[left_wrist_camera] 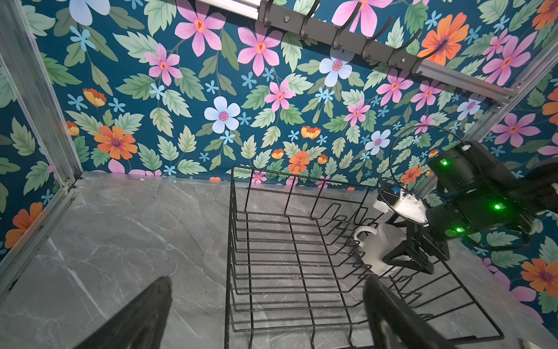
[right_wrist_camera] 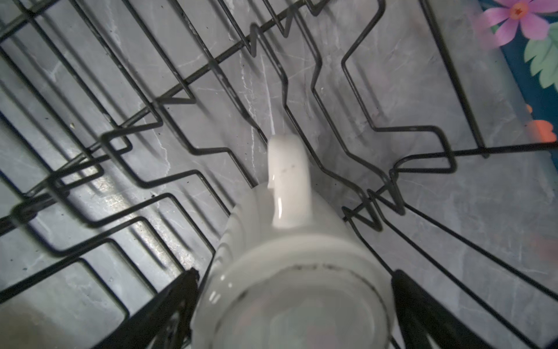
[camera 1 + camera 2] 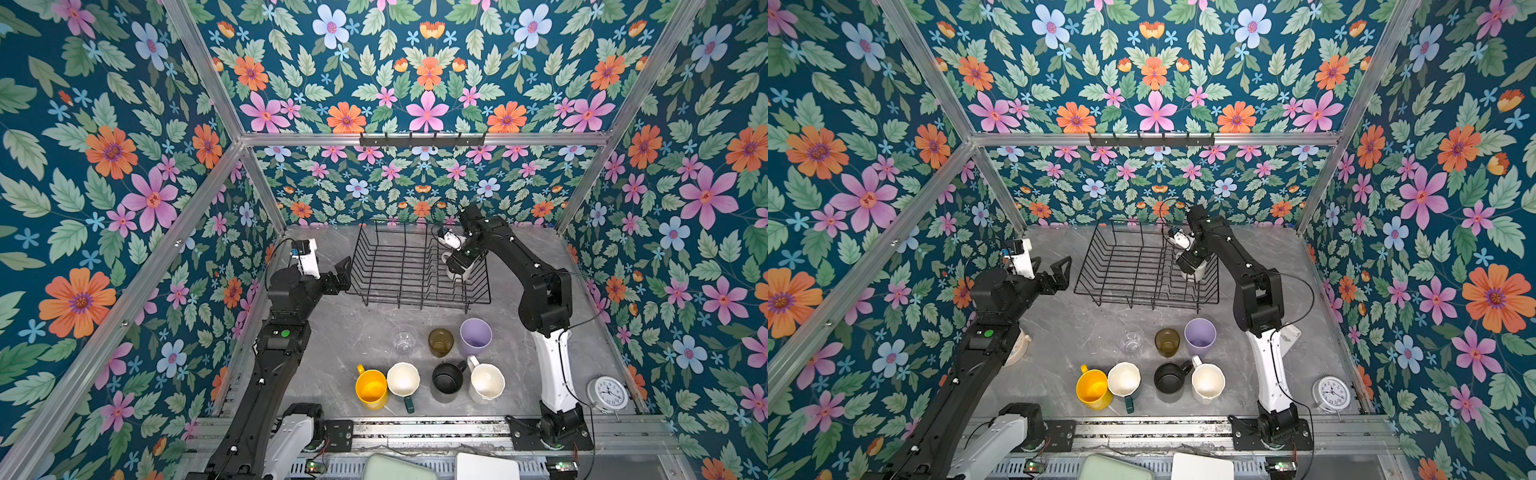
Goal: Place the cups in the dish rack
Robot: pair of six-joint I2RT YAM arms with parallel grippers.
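The black wire dish rack stands at the back of the table. A white mug sits upside down at its right end among the prongs. My right gripper hangs over this mug, open, a finger on each side of its base. On the table in front stand a clear glass, amber glass, lilac tumbler, yellow mug, white mug with a dark-green handle, black mug and white mug. My left gripper is open and empty by the rack's left side.
A round white alarm clock stands at the front right, close to the right arm's base. A black hook rail hangs on the back wall above the rack. Floral walls close in three sides.
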